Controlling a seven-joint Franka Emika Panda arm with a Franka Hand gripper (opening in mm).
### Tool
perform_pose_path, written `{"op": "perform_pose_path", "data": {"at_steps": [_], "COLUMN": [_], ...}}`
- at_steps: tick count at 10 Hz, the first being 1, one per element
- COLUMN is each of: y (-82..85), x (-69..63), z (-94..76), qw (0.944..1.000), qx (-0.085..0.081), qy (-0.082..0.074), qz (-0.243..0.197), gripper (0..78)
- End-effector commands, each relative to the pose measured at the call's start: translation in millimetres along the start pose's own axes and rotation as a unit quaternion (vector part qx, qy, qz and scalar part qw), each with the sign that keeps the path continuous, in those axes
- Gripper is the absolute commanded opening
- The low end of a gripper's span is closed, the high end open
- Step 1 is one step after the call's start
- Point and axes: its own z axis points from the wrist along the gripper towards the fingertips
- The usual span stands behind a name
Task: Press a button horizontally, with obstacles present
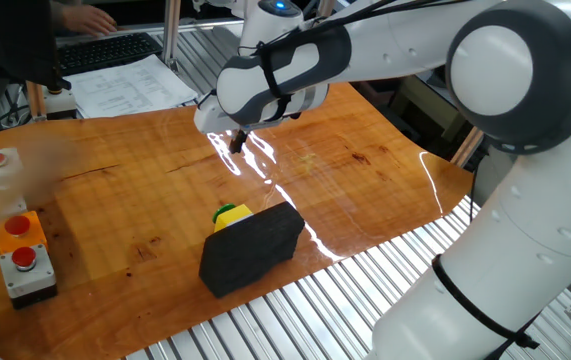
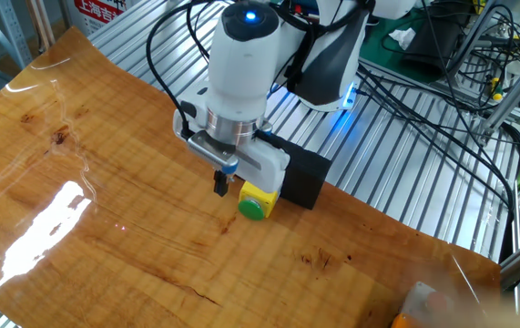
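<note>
Black foam block (image 1: 251, 247) at the near edge of the wooden desk (image 1: 145, 190).
The yellow button (image 1: 229, 214) with its green part sits touching the block's far side. Farther back the gripper (image 1: 234, 143) hangs above the desk; its fingers are shut together.

Hardly any writing can be read. A red-and-white sign (image 2: 103, 9) at the top edge of the other fixed view, far beyond the fingers (image 2: 222, 184), carries white characters too small and cropped to make out. Printed sheets of paper (image 1: 130, 85) behind the desk (image 1: 145, 200) show lines of text, all illegible.
</note>
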Motion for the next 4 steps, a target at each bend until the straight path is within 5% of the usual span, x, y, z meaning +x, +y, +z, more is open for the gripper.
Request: {"op": "perform_pose_path", "data": {"at_steps": [1, 4], "y": [-0.2, -1.1], "x": [0.0, -3.3], "z": [-8.4, -10.0], "qw": [0.9999, 0.9999], "qx": [0.003, 0.001], "qy": [-0.006, -0.004], "qz": [-0.011, -0.011], "gripper": [0.0, 0.0]}}
